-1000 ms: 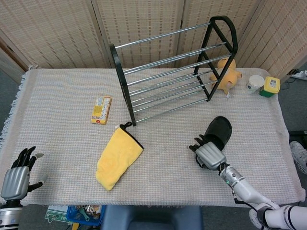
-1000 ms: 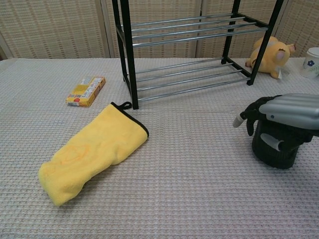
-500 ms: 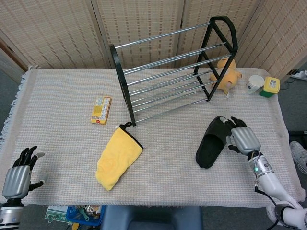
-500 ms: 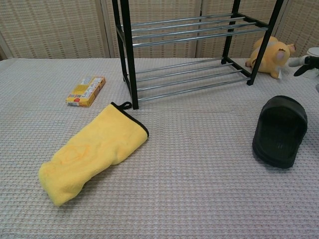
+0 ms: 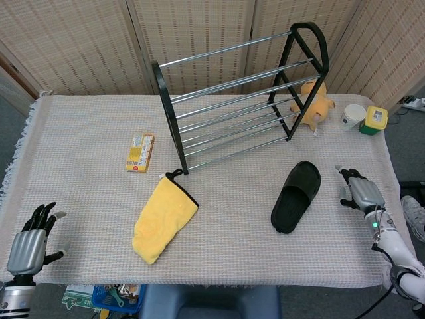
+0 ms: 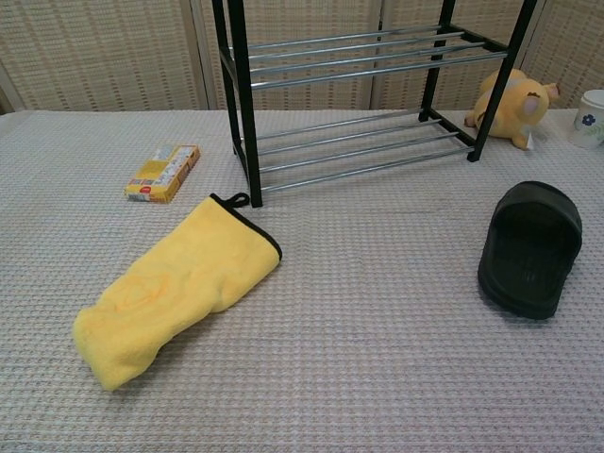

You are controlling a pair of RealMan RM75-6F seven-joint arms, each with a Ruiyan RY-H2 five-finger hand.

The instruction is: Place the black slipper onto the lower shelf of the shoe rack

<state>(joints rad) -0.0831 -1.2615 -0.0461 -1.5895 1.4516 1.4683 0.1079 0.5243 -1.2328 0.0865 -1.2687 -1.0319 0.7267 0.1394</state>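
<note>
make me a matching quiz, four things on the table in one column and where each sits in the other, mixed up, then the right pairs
Things:
1. black slipper
2. yellow cloth
3. small box
4. plush toy

Places:
A. left of the shoe rack
B. behind the rack's right end
C. near the rack's front left foot
D. on the mat, right of centre, near the right hand

Pairs: 1-D, 2-C, 3-A, 4-B

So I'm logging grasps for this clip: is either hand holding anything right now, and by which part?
Nothing is held. The black slipper lies on the table apart from the right hand; the left hand is empty, fingers apart.
</note>
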